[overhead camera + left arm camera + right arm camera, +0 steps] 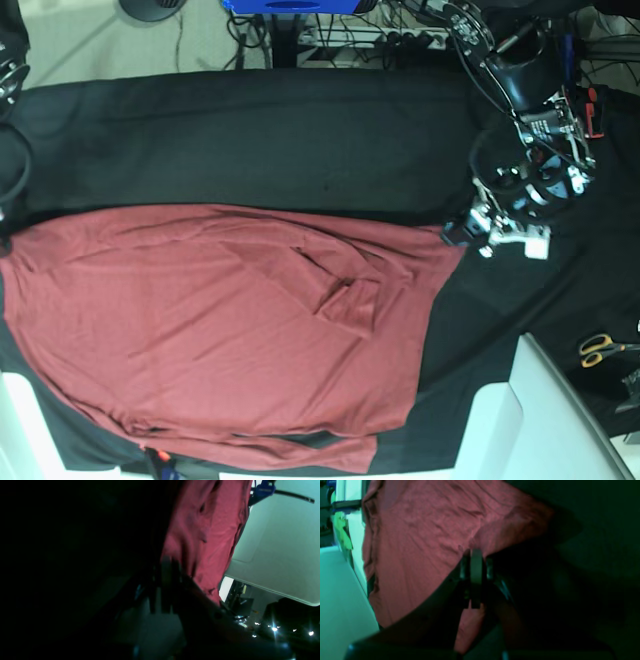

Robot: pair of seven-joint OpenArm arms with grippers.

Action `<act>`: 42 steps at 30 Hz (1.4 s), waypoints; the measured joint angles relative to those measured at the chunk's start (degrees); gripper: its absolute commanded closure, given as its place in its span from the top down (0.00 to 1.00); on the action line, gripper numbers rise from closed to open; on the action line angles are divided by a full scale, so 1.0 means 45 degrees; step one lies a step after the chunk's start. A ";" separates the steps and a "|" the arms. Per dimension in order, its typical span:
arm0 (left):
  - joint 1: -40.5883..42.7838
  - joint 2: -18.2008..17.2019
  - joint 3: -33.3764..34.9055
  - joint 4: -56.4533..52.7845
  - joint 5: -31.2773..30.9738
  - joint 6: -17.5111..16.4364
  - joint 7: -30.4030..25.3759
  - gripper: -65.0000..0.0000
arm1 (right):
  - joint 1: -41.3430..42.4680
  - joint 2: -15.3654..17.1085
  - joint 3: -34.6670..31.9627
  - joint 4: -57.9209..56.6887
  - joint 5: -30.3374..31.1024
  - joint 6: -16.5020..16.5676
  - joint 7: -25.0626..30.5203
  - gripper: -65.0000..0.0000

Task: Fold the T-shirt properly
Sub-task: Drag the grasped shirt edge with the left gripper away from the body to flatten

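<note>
The T-shirt [210, 330] lies spread wide and wrinkled on the black table cover [300, 130], brick red, with a small folded flap near its middle. At its right upper corner my left gripper [457, 234] is down on the cloth. In the left wrist view the left gripper [167, 563] is shut, its dark fingers pinching the T-shirt [210, 535] at its edge. In the right wrist view my right gripper [476, 553] is shut on a puckered bit of the T-shirt [420, 542]. In the base view the right arm shows only at the left edge, by the shirt's left corner.
Yellow-handled scissors [600, 349] lie on the cover at the right. A white board [545, 420] juts in at the lower right corner. Cables and a blue object [290, 5] sit beyond the table's far edge.
</note>
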State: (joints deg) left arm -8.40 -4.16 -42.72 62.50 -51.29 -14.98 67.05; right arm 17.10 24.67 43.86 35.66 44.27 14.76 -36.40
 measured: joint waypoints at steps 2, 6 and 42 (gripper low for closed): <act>-0.0107 -0.0005 0.0015 0.0340 -0.0039 -0.0015 0.0175 0.00 | 0.0044 0.0049 0.0005 0.0452 0.0049 -0.0675 -0.0311 0.00; 0.0024 0.0015 0.0015 0.0423 -0.0029 -0.0015 0.0219 0.00 | 0.0068 0.0010 0.0005 0.0923 0.0058 -0.1535 -0.0636 0.00; 0.3827 0.0034 0.0126 0.4522 -0.0131 -0.0019 0.1258 0.00 | -0.2982 -0.0117 0.1821 0.2929 0.0073 -0.1520 -0.2647 0.00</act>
State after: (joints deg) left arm 8.82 -4.01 -42.15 82.85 -51.88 -15.07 72.71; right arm 3.68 24.14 52.05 48.84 44.60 7.92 -48.31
